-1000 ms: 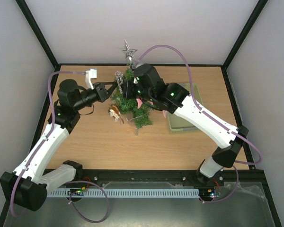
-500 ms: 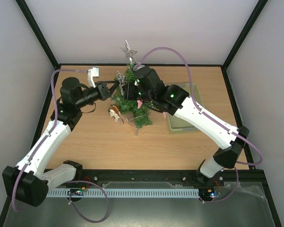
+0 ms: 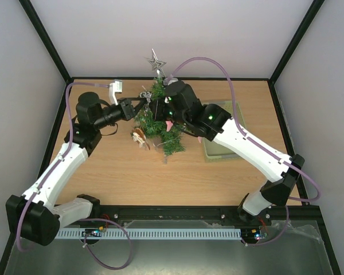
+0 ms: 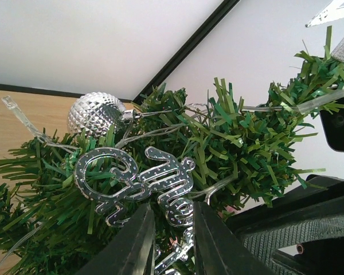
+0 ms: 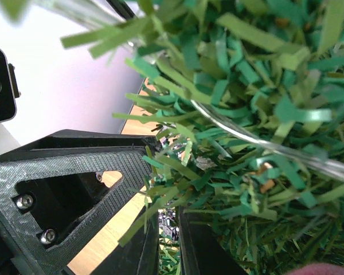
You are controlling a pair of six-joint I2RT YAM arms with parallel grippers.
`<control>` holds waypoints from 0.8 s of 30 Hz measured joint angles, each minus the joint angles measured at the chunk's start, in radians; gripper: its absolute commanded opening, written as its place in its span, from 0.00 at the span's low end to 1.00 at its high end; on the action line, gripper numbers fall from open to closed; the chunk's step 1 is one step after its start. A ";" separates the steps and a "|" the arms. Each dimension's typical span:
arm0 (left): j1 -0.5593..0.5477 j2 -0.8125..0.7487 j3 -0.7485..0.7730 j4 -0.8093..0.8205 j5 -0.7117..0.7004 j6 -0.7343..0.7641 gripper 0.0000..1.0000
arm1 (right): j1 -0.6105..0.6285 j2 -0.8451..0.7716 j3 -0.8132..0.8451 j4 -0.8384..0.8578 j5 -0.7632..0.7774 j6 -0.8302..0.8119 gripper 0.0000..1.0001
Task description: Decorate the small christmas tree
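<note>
The small christmas tree (image 3: 160, 123) stands mid-table with a silver star (image 3: 156, 61) on top. In the left wrist view its branches (image 4: 235, 126) carry a silver faceted ball (image 4: 94, 114) and a clear light string. My left gripper (image 4: 173, 215) reaches in from the left, its fingers parted at a silver letter ornament (image 4: 132, 177) lying against the needles. From the right, my right gripper (image 5: 169, 226) is buried in the branches (image 5: 246, 114), its jaws a narrow slit apart on a glittery silver piece (image 5: 171, 223) of that ornament. The two grippers nearly touch at the upper tree (image 3: 149, 104).
A pale green basket (image 3: 218, 150) lies right of the tree, partly under the right arm. A brown ornament (image 3: 140, 136) and a pink one (image 3: 169, 125) hang low on the tree. Dark frame posts and white walls close in the table.
My left arm has shifted a little up and toward the tree with the silver ornament. The right arm has barely moved; its jaws have eased very slightly.
</note>
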 measured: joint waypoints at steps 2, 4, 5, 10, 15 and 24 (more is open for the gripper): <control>0.000 0.002 0.000 0.000 0.002 -0.002 0.21 | 0.000 0.000 -0.003 0.000 0.000 0.000 0.10; 0.000 0.002 0.000 0.001 0.003 -0.003 0.21 | 0.000 0.000 -0.005 0.002 0.000 0.000 0.12; 0.000 0.002 0.000 0.001 0.003 -0.003 0.22 | 0.000 -0.001 -0.006 0.003 -0.001 0.002 0.13; 0.000 0.002 0.000 0.002 0.004 -0.003 0.22 | 0.000 -0.026 -0.031 0.014 -0.001 0.005 0.19; 0.000 0.003 0.000 0.003 0.004 -0.006 0.22 | 0.000 -0.082 -0.072 0.027 -0.001 0.010 0.28; 0.000 0.007 0.003 0.003 0.003 -0.010 0.22 | 0.000 -0.194 -0.163 0.079 -0.019 0.008 0.35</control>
